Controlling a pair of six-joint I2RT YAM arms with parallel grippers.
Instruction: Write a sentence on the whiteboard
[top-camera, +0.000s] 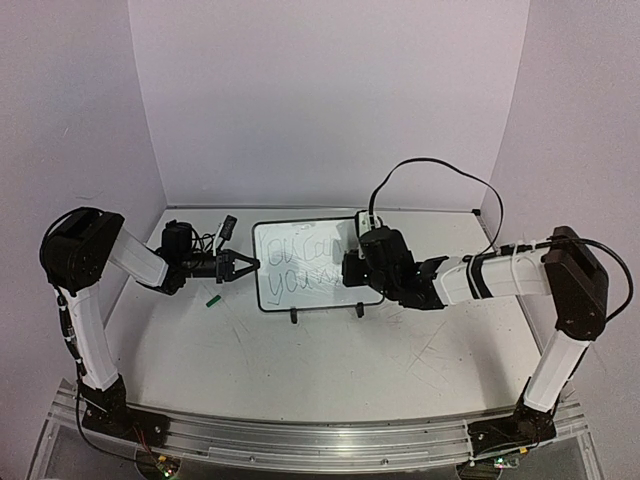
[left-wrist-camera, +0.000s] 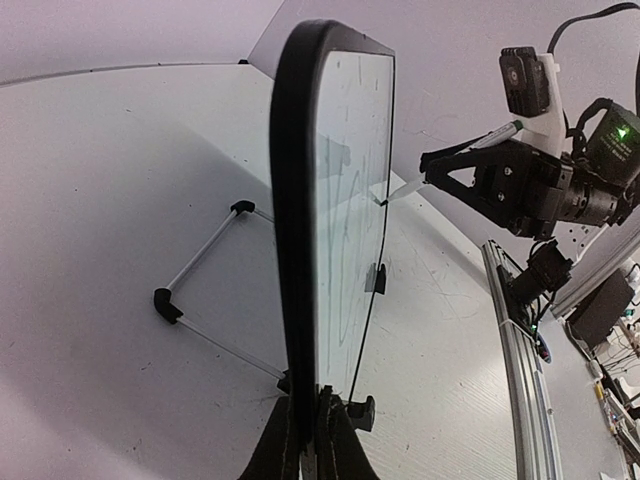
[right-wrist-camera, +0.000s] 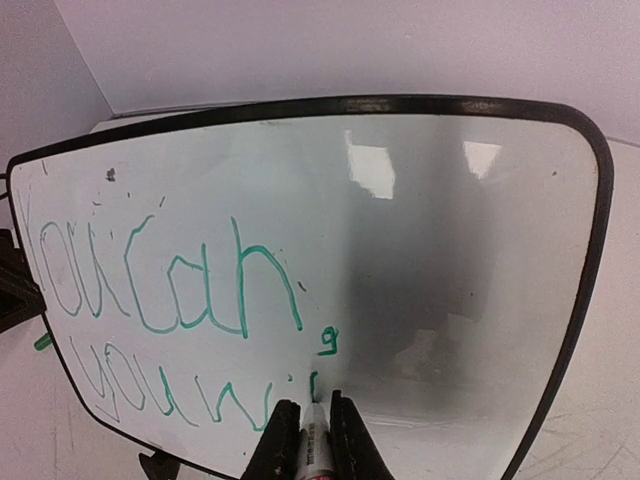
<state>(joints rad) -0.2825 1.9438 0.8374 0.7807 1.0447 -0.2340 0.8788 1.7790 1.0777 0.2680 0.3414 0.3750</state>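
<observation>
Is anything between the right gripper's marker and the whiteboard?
Nothing visible. The marker in the right gripper has its tip at the whiteboard, beside the sentence; the left gripper only clamps its edge.

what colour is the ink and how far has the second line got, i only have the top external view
Observer: The right wrist view shows green ink. The sentence reads "You can" above "you wi".
Operator: is the tip actually on the board
Observer: It appears so. The marker, held in the shut right pincer, has its tip at the whiteboard just past the "i".
Operator: is left really gripping it or just near it
Observer: Gripping. In the left wrist view the left pincer is shut on the black frame at the board's edge, and the board stands upright.
</observation>
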